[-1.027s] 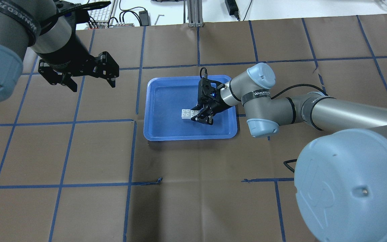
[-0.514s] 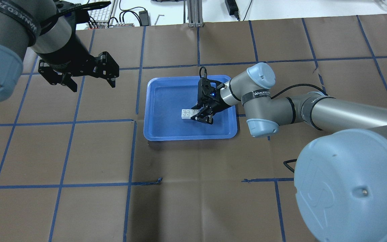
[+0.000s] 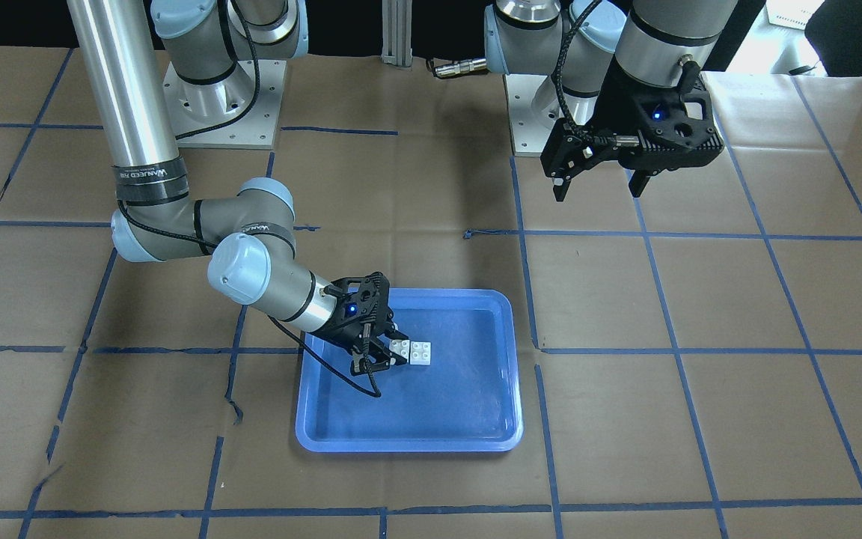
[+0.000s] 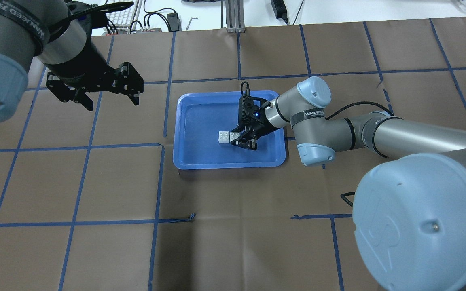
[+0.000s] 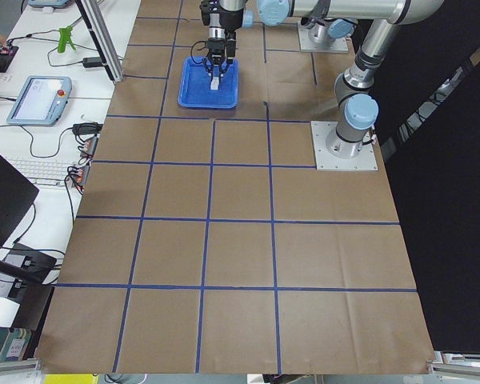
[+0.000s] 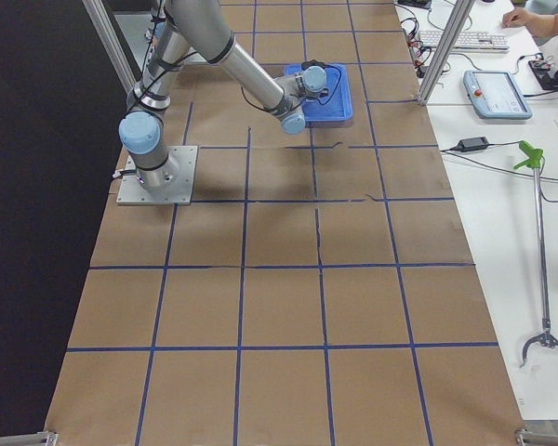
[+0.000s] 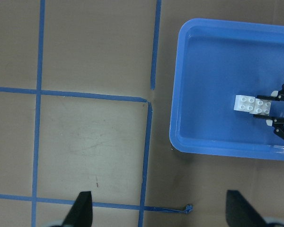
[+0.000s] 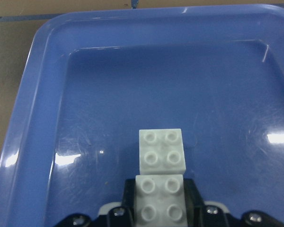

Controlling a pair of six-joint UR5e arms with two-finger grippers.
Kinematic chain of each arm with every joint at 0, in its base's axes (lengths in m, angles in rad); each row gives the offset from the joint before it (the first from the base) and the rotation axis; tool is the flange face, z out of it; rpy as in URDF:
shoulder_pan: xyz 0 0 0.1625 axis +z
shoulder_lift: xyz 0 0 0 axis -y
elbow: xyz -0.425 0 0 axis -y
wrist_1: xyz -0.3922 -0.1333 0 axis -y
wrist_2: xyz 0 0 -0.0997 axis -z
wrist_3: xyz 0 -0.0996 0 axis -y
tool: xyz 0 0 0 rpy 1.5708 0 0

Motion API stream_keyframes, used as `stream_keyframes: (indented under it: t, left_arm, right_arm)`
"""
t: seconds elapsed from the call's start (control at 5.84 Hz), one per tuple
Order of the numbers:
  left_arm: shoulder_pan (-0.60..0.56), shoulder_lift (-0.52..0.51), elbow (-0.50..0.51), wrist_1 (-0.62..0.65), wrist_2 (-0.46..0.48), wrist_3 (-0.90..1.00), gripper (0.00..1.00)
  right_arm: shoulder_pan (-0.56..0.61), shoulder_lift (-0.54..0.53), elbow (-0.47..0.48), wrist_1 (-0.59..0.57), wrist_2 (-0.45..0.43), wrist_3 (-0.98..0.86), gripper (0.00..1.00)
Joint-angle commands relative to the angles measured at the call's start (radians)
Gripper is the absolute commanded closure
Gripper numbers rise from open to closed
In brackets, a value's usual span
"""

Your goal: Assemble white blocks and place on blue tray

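Two white blocks sit joined side by side on the floor of the blue tray, near its middle. My right gripper reaches low into the tray from the right and is shut on the nearer block. In the right wrist view that block sits between the black fingers and the other block sticks out ahead. In the front view the blocks lie just past the right gripper. My left gripper hangs open and empty, high over the table left of the tray.
Brown paper with blue tape lines covers the table. A keyboard and cables and an aluminium post lie beyond the far edge. The left wrist view shows the tray and blocks to its right.
My right gripper and the blocks have not shifted within the tray. The left arm has not moved.
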Motion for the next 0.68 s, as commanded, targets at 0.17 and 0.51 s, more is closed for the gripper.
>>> stream_keyframes:
  t: [0.17,0.51]
  left_arm:
    - [0.0,0.0,0.0,0.0,0.0,0.0,0.01]
    - [0.0,0.002,0.002,0.0,0.0,0.0,0.01]
  right_arm:
    - [0.001,0.001,-0.001,-0.002,0.01,0.0,0.74]
    - [0.011,0.003,-0.001,-0.007,0.01,0.0,0.74]
